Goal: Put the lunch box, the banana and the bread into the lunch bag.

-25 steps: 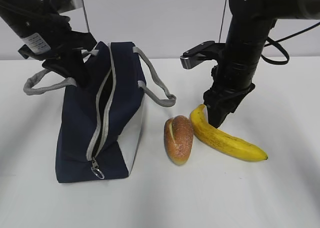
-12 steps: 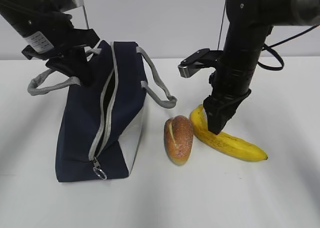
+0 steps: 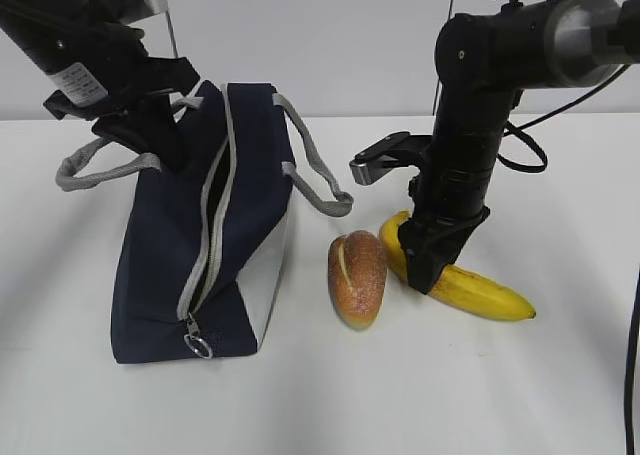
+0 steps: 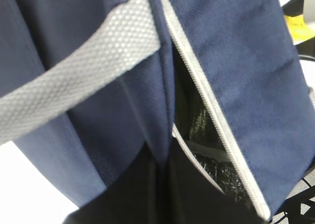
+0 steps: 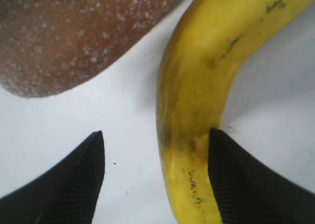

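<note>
**Right gripper astride banana, not yet closed**

The curved yellow banana with faint brown speckles [image 3: 455,275] lies on the white table [image 3: 400,395], long axis running from beside the oval golden-brown bread loaf [image 3: 356,277] out toward the right. The right gripper [image 5: 157,177] stands over its near end, fingers spread: one pad [image 5: 236,179] touches the banana's flank, the other sits on bare table, so the fruit lies off-centre between them. The left gripper is clenched on the navy fabric lunch bag [image 3: 200,235], holding its zipper mouth apart. Lunch box not visible.
</note>
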